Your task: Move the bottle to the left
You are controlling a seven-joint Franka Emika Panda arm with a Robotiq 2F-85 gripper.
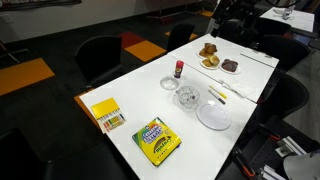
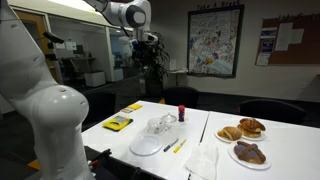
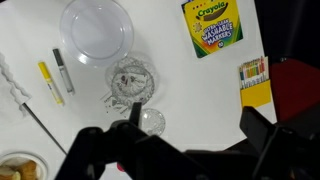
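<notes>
— Where's the bottle (image 1: 179,68)?
— In an exterior view it stands upright mid-table, near the bowl (image 1: 187,97).
— And from elsewhere?
— In an exterior view the bottle (image 2: 182,112) stands just past the bowl (image 2: 163,125); the gripper (image 2: 151,55) hangs high, well apart.
— Wrist view?
— Jaws spread wide, gripping nothing, over the bowl (image 3: 130,82).

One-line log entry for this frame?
phase: pre-grasp | gripper: open, empty, above table | bottle: upright on table, untouched
</notes>
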